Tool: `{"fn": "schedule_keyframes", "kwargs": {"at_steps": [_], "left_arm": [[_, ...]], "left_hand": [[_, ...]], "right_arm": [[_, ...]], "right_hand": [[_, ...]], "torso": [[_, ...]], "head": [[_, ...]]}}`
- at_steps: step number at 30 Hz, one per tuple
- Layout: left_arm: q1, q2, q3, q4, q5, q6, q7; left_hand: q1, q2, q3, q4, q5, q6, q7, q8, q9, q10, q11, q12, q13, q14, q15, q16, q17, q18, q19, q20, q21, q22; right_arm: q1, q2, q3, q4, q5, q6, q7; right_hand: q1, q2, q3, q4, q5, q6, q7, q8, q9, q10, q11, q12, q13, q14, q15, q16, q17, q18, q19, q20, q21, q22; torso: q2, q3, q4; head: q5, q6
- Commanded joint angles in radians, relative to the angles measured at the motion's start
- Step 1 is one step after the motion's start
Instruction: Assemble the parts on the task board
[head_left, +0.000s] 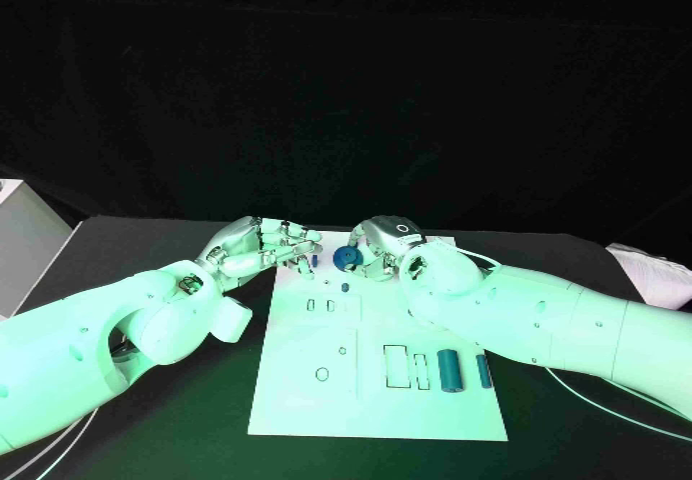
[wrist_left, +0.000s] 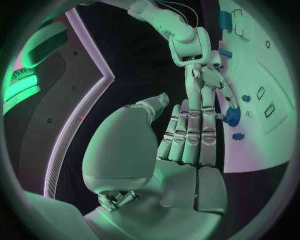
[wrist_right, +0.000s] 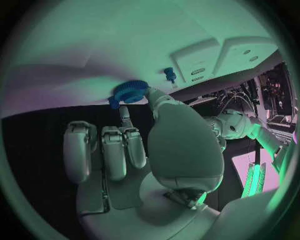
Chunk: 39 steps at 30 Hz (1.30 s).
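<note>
Lying nearest on the task board (head_left: 310, 400), two blue cylinders rest side by side at its near right: a thicker one (head_left: 450, 369) and a thinner one (head_left: 483, 370), just beside a pair of outlined rectangular slots (head_left: 395, 365). An oval cutout (head_left: 322, 374) sits to their left. The board is a white plate on the black tabletop (head_left: 577, 440).

Farther up the board, one small blue peg stands near its middle.

At the far end, both hands meet. The right hand (head_left: 384, 245) has a round, toothed blue gear (head_left: 346, 258) against its fingers (wrist_right: 157, 100); in the right wrist view the thumb tip touches the gear's rim and another finger reaches its underside, so it appears pinched, while the remaining fingers lie curled toward the palm and free of it. The small blue peg (wrist_right: 169, 74) stands on the board just in front of the gear.

The left hand (head_left: 260, 248) hovers at the board's far left corner, its fingers (wrist_left: 190, 132) extended together and holding nothing, with a thin dark blue part (head_left: 313, 261) just beside their tips, between the two hands.
</note>
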Motion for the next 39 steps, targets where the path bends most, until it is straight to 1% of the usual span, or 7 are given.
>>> {"fn": "schedule_keyframes", "kwargs": {"at_steps": [1, 13, 15, 22, 30, 36, 39], "left_arm": [[0.0, 0.001, 0.001, 0.001, -0.004, 0.016, 0.004], [0.0, 0.001, 0.001, 0.0, -0.004, 0.016, 0.004], [0.0, 0.0, 0.001, 0.0, -0.004, 0.017, 0.004], [0.0, -0.003, 0.001, -0.002, -0.004, 0.016, 0.003], [0.0, -0.003, 0.001, -0.009, -0.004, 0.016, 0.005], [-0.001, -0.004, 0.001, -0.014, -0.004, 0.016, 0.007], [-0.002, -0.004, 0.001, -0.015, -0.004, 0.017, 0.008]], "left_hand": [[0.005, 0.007, 0.0, -0.008, 0.0, -0.007, 0.002, -0.007, 0.002, -0.009, 0.0, -0.003, 0.0, -0.005, -0.001, -0.006, 0.002, 0.009, -0.008, 0.0, 0.006, 0.003], [0.005, 0.007, 0.0, -0.008, 0.0, -0.007, 0.002, -0.007, 0.002, -0.009, 0.0, -0.003, 0.0, -0.005, -0.001, -0.006, 0.002, 0.009, -0.008, 0.0, 0.006, 0.003], [0.004, 0.008, 0.0, -0.007, 0.0, -0.008, 0.003, -0.007, 0.002, -0.009, 0.0, -0.004, 0.0, -0.005, -0.001, -0.006, 0.002, 0.009, -0.009, 0.001, 0.008, 0.004], [0.004, 0.008, 0.0, -0.007, 0.0, -0.008, 0.003, -0.007, 0.003, -0.009, 0.0, -0.004, 0.0, -0.005, -0.001, -0.006, 0.002, 0.009, -0.009, 0.001, 0.008, 0.004], [0.003, 0.01, 0.001, -0.007, 0.0, -0.008, 0.003, -0.007, 0.003, -0.01, 0.001, -0.004, 0.0, -0.005, -0.001, -0.006, 0.002, 0.009, -0.01, 0.001, 0.009, 0.005], [0.003, 0.01, 0.001, -0.007, 0.0, -0.008, 0.003, -0.007, 0.003, -0.01, 0.001, -0.004, 0.0, -0.005, -0.001, -0.006, 0.002, 0.009, -0.01, 0.001, 0.009, 0.005], [0.003, 0.01, 0.001, -0.007, 0.0, -0.008, 0.003, -0.008, 0.003, -0.01, 0.001, -0.003, 0.0, -0.005, -0.001, -0.006, 0.002, 0.009, -0.011, 0.001, 0.01, 0.006]], "right_arm": [[-0.003, -0.003, -0.002, 0.003, 0.019, 0.019, 0.017], [-0.003, -0.038, -0.003, 0.031, 0.04, 0.026, 0.019], [-0.003, -0.053, -0.003, 0.045, 0.047, 0.025, 0.018], [-0.002, -0.123, -0.002, 0.114, 0.062, -0.006, 0.012], [0.012, -0.238, 0.006, 0.21, 0.124, -0.095, 0.046], [0.029, -0.344, 0.011, 0.265, 0.266, -0.081, 0.162], [0.038, -0.398, 0.011, 0.276, 0.34, -0.058, 0.216]], "right_hand": [[-0.019, 0.015, -0.018, 0.003, 0.018, 0.001, -0.002, -0.007, -0.001, 0.088, 0.007, -0.002, 0.247, 0.106, 0.004, 0.004, 0.263, -0.01, 0.053, 0.008, -0.002, 0.077], [-0.039, 0.048, -0.013, 0.002, 0.066, 0.015, -0.004, -0.004, 0.001, 0.095, 0.004, 0.005, 0.253, 0.106, 0.001, 0.004, 0.263, -0.01, 0.054, 0.006, 0.0, 0.082], [-0.039, 0.049, -0.012, 0.002, 0.067, 0.016, -0.005, -0.004, 0.001, 0.096, 0.004, 0.005, 0.254, 0.106, 0.001, 0.004, 0.263, -0.011, 0.054, 0.006, 0.001, 0.082], [-0.042, 0.053, -0.009, 0.002, 0.07, 0.019, -0.005, -0.003, 0.002, 0.097, 0.003, 0.006, 0.255, 0.106, 0.0, 0.004, 0.263, -0.01, 0.054, 0.006, 0.0, 0.082], [-0.036, 0.055, 0.0, -0.003, 0.075, 0.023, -0.006, -0.002, 0.002, 0.096, 0.003, 0.006, 0.254, 0.106, -0.002, 0.004, 0.263, -0.01, 0.053, 0.004, -0.003, 0.078], [0.028, 0.043, 0.049, -0.031, 0.075, 0.019, -0.002, -0.01, -0.001, 0.089, 0.005, -0.002, 0.247, 0.106, -0.005, 0.004, 0.263, -0.008, 0.05, 0.001, -0.01, 0.072], [0.061, 0.028, 0.068, -0.054, 0.064, 0.02, -0.002, -0.012, -0.002, 0.087, 0.006, -0.003, 0.246, 0.106, -0.006, 0.004, 0.263, -0.008, 0.05, 0.0, -0.009, 0.075]], "torso": [[0.0, 0.0003, 0.0008], [0.0, 0.0008, -0.0007], [-0.001, 0.0006, 0.0005], [-0.002, 0.0015, -0.0039], [-0.008, 0.0079, -0.0133], [-0.015, 0.0145, -0.0254], [-0.018, 0.0172, -0.028]], "head": [[0.0, -0.001], [0.001, 0.0], [0.001, 0.0], [0.002, 0.004], [0.002, 0.012], [0.008, 0.013], [0.002, 0.01]]}}
